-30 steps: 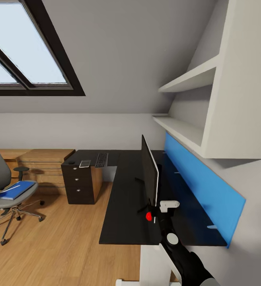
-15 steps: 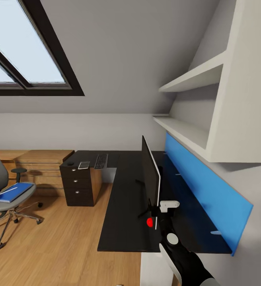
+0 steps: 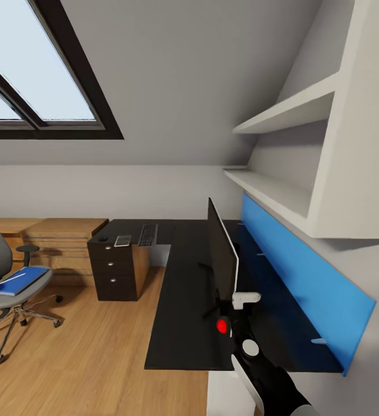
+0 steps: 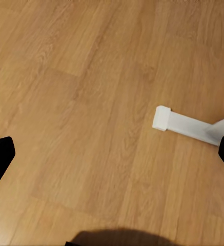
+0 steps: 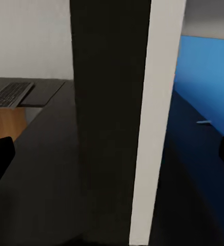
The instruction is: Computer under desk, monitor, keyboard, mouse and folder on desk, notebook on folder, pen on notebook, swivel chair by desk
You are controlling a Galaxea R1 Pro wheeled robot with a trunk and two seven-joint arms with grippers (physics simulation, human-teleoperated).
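The monitor [image 3: 221, 254] stands upright on the table [image 3: 184, 312], edge-on to the head camera. Judged rigid, top-heavy and fragile at the screen; take hold at the thin side edge, low down. The right tool [image 3: 236, 309] straddles that edge, fingers spread, not clenched. The left tool [image 4: 112, 154] is released above bare floor. The blue back panel [image 3: 305, 283] limits room behind; the near table edge is close.

1. The black L-shaped bench [image 3: 181, 323] carries the monitor [image 3: 221, 254], standing edge-on along its long arm.
2. At the bench's far end, over the drawers, lie the keyboard [image 3: 148, 234] and, just beside it, a small grey notebook [image 3: 122, 240].
3. The wooden floor [image 3: 91, 352] bears the swivel chair [image 3: 7, 289], with the blue folder [image 3: 17, 281] on its seat.
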